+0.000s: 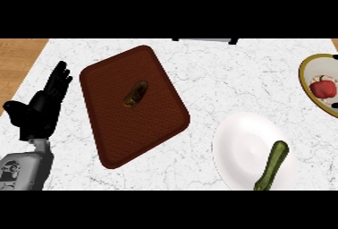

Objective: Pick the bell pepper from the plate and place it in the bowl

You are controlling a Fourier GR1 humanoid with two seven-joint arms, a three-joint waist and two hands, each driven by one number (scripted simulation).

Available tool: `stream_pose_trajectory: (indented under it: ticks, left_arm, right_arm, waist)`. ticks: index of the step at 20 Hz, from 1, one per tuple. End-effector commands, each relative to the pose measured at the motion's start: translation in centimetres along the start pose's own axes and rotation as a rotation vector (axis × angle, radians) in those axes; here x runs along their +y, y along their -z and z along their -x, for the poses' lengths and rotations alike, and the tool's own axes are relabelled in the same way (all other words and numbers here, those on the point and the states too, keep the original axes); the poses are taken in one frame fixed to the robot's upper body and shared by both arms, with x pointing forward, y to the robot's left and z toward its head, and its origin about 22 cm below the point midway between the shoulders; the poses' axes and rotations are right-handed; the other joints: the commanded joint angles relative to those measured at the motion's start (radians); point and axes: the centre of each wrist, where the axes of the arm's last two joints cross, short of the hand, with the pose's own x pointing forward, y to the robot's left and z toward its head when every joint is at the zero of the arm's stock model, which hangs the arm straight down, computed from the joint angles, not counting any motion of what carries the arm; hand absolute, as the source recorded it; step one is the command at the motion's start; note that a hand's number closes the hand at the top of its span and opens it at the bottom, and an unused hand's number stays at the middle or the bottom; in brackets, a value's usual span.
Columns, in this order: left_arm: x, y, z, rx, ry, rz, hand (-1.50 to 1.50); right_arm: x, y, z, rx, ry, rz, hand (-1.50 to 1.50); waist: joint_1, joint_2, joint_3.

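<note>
- The fingertips of the right hand are visible at the right edge, and the left hand (38, 107) is at the left side of the marble counter (218, 85); its fingers are straight and apart, pointing up, and it holds nothing.
- The red bell pepper (323, 86) lies inside the yellow-rimmed bowl (305, 80) at the right edge (the bowl is partly cut by the view).
- The white plate (244, 143) is near the bottom right, and a long green vegetable (272, 165) lies on it.
- A brown tray (152, 134) lies between the hand and the plate, with a small dark item (135, 94) in its middle (not possible to identify).
</note>
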Motion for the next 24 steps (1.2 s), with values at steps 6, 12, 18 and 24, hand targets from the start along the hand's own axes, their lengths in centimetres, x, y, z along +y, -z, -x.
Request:
stream_pose_trajectory:
  ticks: [6,12,18,24]
  left_arm:
    - [0.5,-0.4,-0.1,0.008,-0.002,-0.011,0.00]
    - [-0.1,-0.6,-0.1,0.009,-0.008,-0.026,0.00]
    - [0.4,-0.5,0.0,-0.003,-0.005,-0.034,0.00]
    - [1.1,-0.8,0.8,0.023,-0.015,-0.055,0.00]
  right_arm:
    - [-2.3,-1.5,0.8,-0.131,0.635,0.213,-1.50]
    - [-5.5,-6.1,3.4,-0.051,0.681,0.215,-1.50]
    - [-7.3,-8.5,4.2,-0.044,0.720,0.196,-1.50]
    - [-7.5,-9.5,4.8,-0.086,0.799,0.172,-1.50]
  waist:
    - [-0.015,-0.006,0.003]
    - [-0.015,0.004,0.008]
    - [-0.027,0.007,0.011]
    - [-0.040,0.002,0.014]
